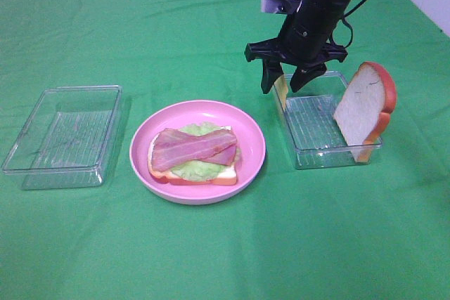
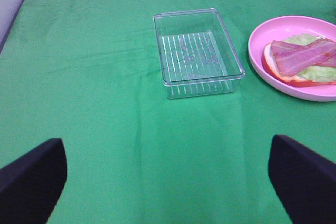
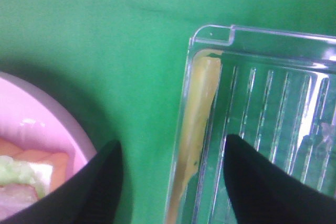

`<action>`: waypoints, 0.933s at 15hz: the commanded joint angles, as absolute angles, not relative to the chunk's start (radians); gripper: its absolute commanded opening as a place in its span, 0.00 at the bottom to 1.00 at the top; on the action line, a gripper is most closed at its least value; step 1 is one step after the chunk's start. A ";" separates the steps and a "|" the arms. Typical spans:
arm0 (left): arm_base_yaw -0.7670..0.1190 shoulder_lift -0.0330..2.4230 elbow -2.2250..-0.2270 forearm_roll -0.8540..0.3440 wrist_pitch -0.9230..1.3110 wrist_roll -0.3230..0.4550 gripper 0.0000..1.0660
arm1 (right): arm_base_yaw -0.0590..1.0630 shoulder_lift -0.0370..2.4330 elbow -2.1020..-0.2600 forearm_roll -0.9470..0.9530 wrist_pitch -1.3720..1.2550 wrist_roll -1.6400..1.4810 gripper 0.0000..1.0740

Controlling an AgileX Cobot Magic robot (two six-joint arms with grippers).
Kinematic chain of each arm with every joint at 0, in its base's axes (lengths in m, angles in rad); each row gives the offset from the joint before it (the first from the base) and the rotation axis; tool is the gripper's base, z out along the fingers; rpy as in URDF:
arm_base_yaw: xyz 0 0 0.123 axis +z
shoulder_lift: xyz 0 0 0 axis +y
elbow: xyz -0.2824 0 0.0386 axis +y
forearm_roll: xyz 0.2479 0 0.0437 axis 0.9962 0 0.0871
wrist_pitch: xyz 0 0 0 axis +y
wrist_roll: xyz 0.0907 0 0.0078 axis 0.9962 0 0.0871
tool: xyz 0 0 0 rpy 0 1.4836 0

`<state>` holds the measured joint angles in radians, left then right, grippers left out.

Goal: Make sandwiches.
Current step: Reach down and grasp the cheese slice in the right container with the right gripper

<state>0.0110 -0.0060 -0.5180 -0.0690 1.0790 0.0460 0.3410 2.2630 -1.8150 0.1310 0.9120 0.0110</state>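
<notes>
Though unseen from wrists, upright bread (image 1: pixel 360 112)

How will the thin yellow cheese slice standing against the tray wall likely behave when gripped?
The cheese looks very thin, so it probably flexes rather than staying stiff. It stands on edge against the wall of the clear tray, so a nudge may tip it flat. Likely light too.

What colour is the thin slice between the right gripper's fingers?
Pale yellow; the cheese shows best in the right wrist view.
</notes>
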 commanded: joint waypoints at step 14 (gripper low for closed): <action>0.006 -0.023 -0.516 -0.076 1.078 0.040 0.92 | 0.338 2.254 -1.819 0.124 0.954 0.008 0.00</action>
<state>0.0110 -0.0060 -0.5180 -0.0690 1.0790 0.0450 0.3410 2.2620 -1.8150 0.1270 0.9410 0.0110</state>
